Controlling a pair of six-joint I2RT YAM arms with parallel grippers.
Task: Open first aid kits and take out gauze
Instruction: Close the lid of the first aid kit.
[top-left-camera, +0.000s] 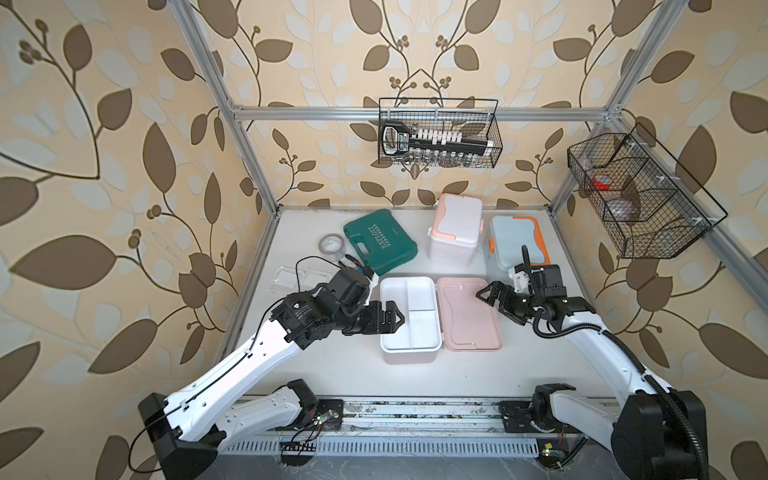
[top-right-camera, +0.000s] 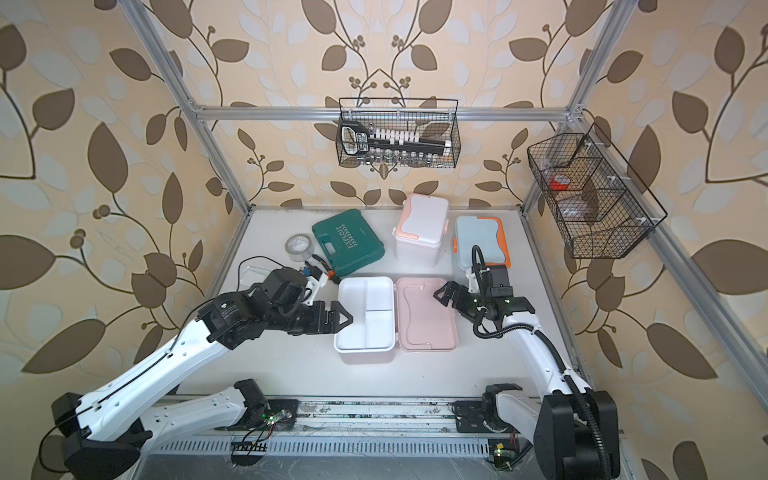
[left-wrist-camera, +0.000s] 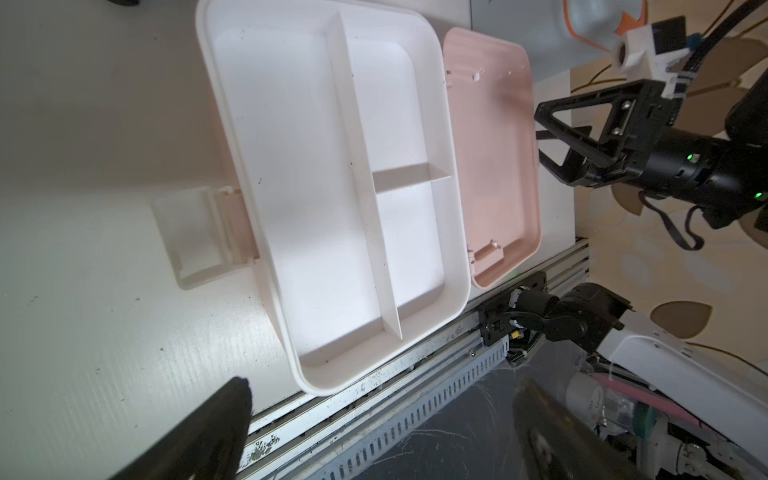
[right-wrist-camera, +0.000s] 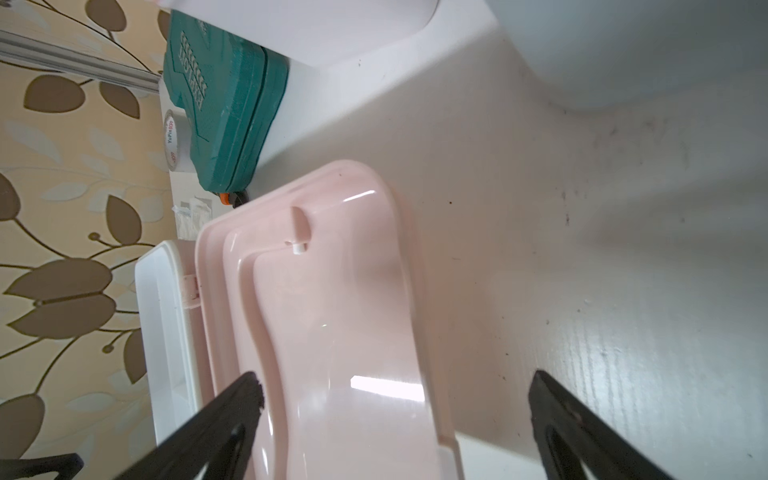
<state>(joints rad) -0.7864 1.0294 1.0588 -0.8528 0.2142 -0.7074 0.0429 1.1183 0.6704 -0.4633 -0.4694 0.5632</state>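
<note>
The dusty pink and white first aid kit lies open mid-table; its divided white tray (top-left-camera: 409, 316) (left-wrist-camera: 332, 187) holds nothing. Its pink lid (top-left-camera: 471, 316) (right-wrist-camera: 332, 332) is folded flat to the right. The white and peach kit (top-left-camera: 455, 232) and the light blue and orange kit (top-left-camera: 517, 245) stand shut at the back. Clear gauze packets (top-left-camera: 291, 277) lie on the table at the far left, behind my left wrist. My left gripper (top-left-camera: 395, 318) (left-wrist-camera: 382, 395) hangs open at the tray's left rim. My right gripper (top-left-camera: 488, 297) (right-wrist-camera: 395, 380) is open over the lid's right edge. Neither holds anything.
A dark green case (top-left-camera: 380, 245) and a grey tape roll (top-left-camera: 332, 246) lie at the back left. A wire basket (top-left-camera: 440, 133) hangs on the rear rail and another (top-left-camera: 640, 195) on the right frame. A metal rail (top-left-camera: 415, 411) runs along the table's front edge.
</note>
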